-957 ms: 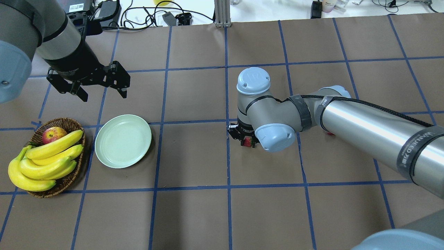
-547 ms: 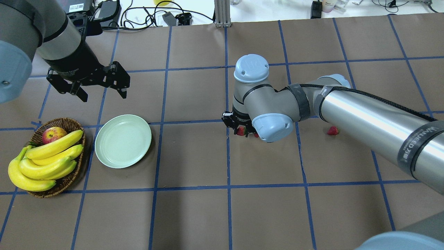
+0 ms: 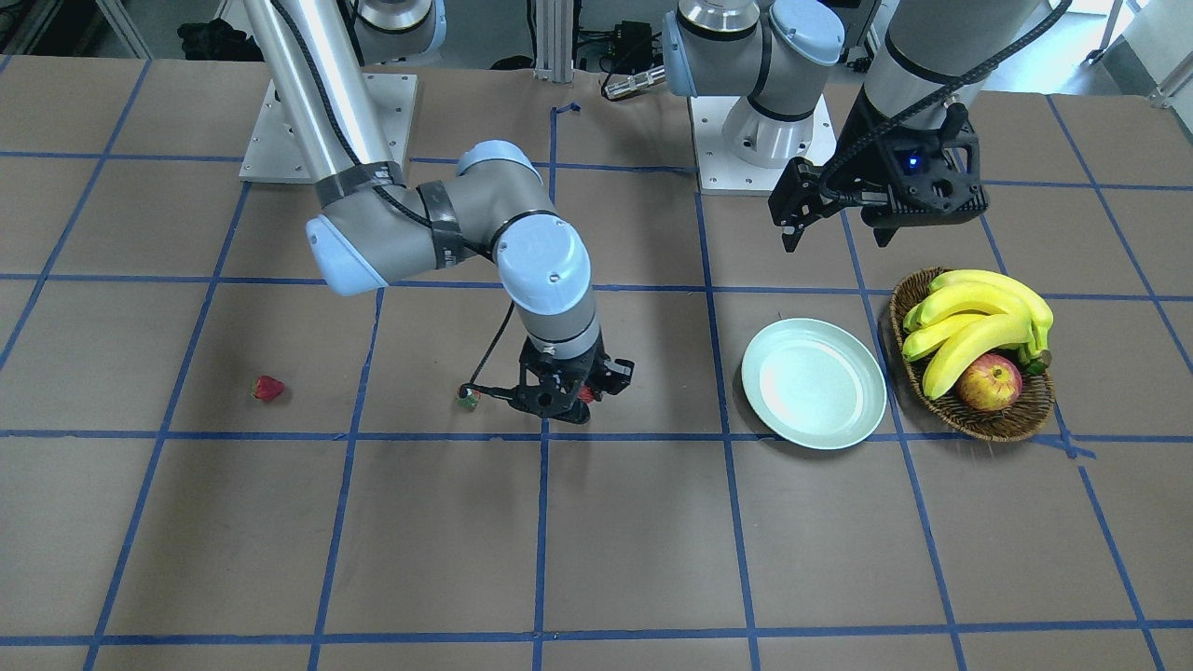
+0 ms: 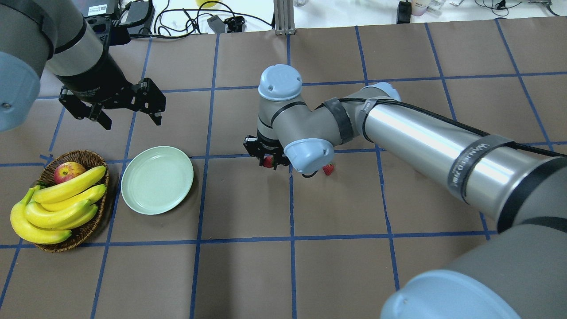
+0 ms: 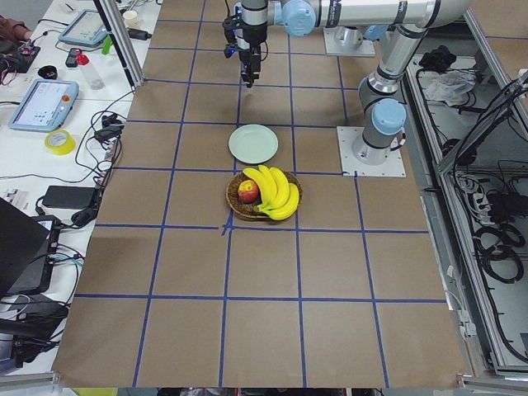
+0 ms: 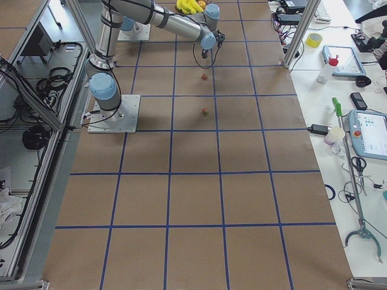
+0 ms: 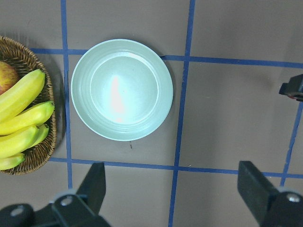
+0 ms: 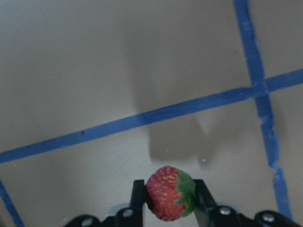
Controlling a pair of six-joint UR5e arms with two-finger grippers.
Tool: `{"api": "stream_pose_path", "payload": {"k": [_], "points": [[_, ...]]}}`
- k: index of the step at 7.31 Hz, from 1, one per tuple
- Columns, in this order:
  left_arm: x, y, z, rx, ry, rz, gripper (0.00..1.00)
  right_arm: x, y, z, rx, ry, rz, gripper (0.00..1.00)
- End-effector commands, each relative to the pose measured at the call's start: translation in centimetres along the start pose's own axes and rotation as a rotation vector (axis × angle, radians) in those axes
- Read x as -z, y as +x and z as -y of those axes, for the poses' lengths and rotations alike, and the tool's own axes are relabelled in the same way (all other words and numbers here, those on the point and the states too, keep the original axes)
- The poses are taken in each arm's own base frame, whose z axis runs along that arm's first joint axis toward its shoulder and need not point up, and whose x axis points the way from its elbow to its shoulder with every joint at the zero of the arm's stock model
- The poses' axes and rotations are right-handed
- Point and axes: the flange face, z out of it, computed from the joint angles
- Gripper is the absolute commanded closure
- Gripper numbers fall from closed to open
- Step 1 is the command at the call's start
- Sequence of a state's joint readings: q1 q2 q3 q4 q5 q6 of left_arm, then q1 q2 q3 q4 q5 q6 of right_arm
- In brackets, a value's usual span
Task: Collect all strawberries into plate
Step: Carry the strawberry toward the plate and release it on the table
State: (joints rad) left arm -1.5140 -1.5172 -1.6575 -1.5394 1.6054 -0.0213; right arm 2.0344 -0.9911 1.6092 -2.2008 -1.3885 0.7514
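My right gripper [image 4: 266,159] is shut on a red strawberry [image 8: 166,191] with a green cap and holds it just above the table, to the right of the plate. The same berry shows in the front view [image 3: 584,393]. A second strawberry [image 4: 328,169] lies on the table just to the right of that gripper. A third strawberry [image 3: 268,388] lies farther out on my right side; my right arm hides it in the overhead view. The pale green plate [image 4: 157,180] is empty. My left gripper [image 4: 133,122] is open and empty, high above and behind the plate [image 7: 121,90].
A wicker basket [image 4: 87,156] with bananas [image 4: 57,204] and an apple [image 4: 68,171] stands just left of the plate. My right arm stretches low across the table's right half. Cables and gear lie past the far edge.
My right gripper has moved left toward the plate with the strawberry in it, leaving a second berry behind. The arm now covers the far-right berry. The left arm has not moved.
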Motion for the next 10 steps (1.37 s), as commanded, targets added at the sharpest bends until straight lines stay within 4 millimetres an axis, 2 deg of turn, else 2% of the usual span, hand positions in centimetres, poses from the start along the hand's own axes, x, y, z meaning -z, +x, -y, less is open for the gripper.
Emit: {"api": "stream_pose_path", "payload": {"k": [1, 2, 3, 4, 5, 6, 7, 8, 9, 10], "points": [[0.1, 0.2, 0.0, 0.002, 0.003, -0.009, 0.0, -1.7, -1.9, -0.6, -0.003, -0.035, 0.016, 0.83], [0.2, 0.4, -0.1, -0.004, 0.005, -0.01, 0.0, -1.7, -1.9, -0.6, -0.003, -0.037, 0.018, 0.41], [0.1, 0.4, -0.1, -0.006, 0.003, -0.004, 0.0, -1.3, -1.9, -0.6, -0.002, -0.032, 0.017, 0.18], [0.1, 0.4, -0.2, -0.006, 0.002, -0.001, 0.0, 0.3, -1.6, -0.9, 0.008, 0.009, 0.006, 0.0], [0.3, 0.6, -0.3, -0.001, 0.006, -0.012, 0.0, 3.5, -0.4, -1.1, 0.062, 0.096, -0.049, 0.0], [0.1, 0.6, -0.3, -0.003, 0.003, -0.007, 0.0, 4.4, 2.1, -0.1, 0.126, 0.143, -0.137, 0.0], [0.0, 0.6, -0.3, -0.001, 0.0, -0.01, 0.0, 7.2, 5.8, 2.8, 0.142, 0.214, -0.211, 0.0], [0.1, 0.8, -0.2, -0.003, 0.003, -0.012, 0.0, 7.1, 10.0, 5.5, 0.107, 0.184, -0.236, 0.0], [0.1, 0.9, -0.3, -0.007, 0.004, -0.01, 0.0, 5.5, 13.2, 5.7, 0.091, 0.148, -0.262, 0.0], [0.1, 0.9, -0.3, -0.007, 0.004, -0.009, 0.0, 3.6, 14.7, 5.1, 0.084, 0.168, -0.246, 0.0]]}}
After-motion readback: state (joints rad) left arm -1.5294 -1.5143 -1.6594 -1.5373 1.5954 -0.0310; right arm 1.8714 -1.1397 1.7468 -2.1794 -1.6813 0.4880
